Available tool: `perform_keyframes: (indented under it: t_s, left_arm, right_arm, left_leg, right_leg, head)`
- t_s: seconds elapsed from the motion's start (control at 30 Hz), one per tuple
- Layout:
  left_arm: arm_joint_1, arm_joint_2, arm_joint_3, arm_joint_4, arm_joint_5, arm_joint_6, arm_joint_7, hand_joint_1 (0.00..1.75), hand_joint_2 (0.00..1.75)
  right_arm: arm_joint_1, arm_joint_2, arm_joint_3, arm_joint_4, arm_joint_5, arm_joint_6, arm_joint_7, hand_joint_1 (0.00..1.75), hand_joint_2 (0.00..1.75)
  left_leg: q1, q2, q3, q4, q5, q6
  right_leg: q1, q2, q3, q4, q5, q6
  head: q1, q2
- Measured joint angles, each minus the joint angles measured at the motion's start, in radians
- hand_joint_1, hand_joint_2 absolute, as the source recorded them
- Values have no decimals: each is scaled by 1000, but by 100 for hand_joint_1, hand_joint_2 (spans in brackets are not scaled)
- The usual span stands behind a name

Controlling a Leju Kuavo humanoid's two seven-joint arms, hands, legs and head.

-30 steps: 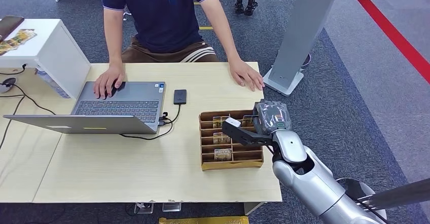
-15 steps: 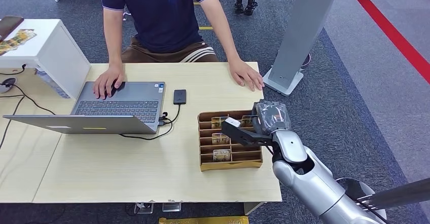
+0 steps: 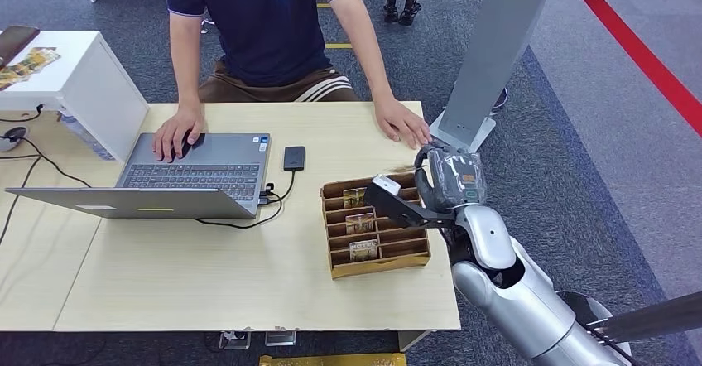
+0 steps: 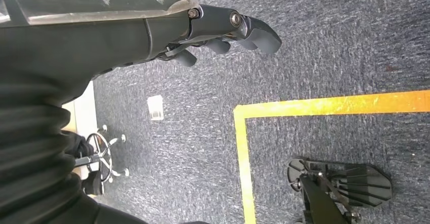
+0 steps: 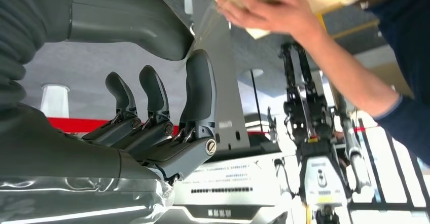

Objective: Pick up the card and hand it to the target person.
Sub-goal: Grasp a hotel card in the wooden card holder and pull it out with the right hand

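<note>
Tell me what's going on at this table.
The robot's right hand hovers over the card box near the table edge, with a yellow-brown card at its thumb tip, though the grip isn't clear. A person sits opposite, one hand flat on the table, the other on a laptop. No handover yet. The left hand hangs over the floor, fingers open, holding nothing.

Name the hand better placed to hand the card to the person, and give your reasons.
Right. The right hand hangs over the card tray with a yellow-brown card-like piece at its fingertips, and the person's hand lies just beyond. The left hand points at the carpet.
</note>
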Motion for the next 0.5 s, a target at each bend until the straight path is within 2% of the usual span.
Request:
perform_keyframes:
  t_s: [0.27, 0.5]
  left_arm:
    - [1, 0, 0, 0, 0, 3, 2, 0, 175]
    - [1, -3, 0, 0, -12, 3, -2, 0, 175]
  right_arm:
    - [18, -10, -25, -107, 32, -20, -13, 134, 175]
    - [43, -9, -35, -119, 176, -224, -71, 134, 175]
  left_leg:
    - [0, 0, 0, 0, 0, 0]
    - [0, 0, 0, 0, 0, 0]
  right_leg:
    - [0, 0, 0, 0, 0, 0]
    - [0, 0, 0, 0, 0, 0]
  head:
    - [-2, 0]
    - [0, 0]
